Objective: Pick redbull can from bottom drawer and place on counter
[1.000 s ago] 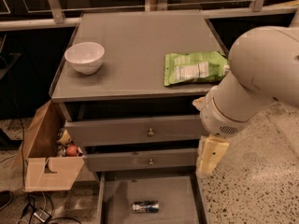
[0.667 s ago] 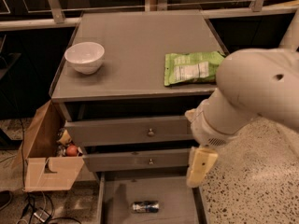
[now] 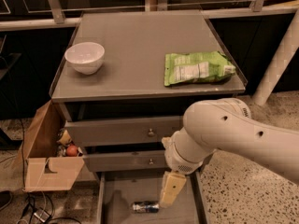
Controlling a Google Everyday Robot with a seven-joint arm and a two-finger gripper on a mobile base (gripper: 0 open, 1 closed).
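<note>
The redbull can [image 3: 144, 206] lies on its side on the floor of the open bottom drawer [image 3: 108, 199], at the bottom of the camera view. My gripper [image 3: 170, 190] hangs from the white arm just right of and slightly above the can, pointing down into the drawer. The counter [image 3: 135, 55] is the grey top of the cabinet and carries a white bowl and a green snack bag.
A white bowl [image 3: 84, 57] stands at the counter's left and a green snack bag [image 3: 197, 67] lies at its right. Two knobbed upper drawers [image 3: 126, 132] sit partly pulled out above the bottom one. An open cardboard box [image 3: 46, 160] with small items stands left of the cabinet.
My arm has swung left and down, from beside the cabinet's right edge to over the bottom drawer, bringing the gripper close to the can. The can has not moved.
</note>
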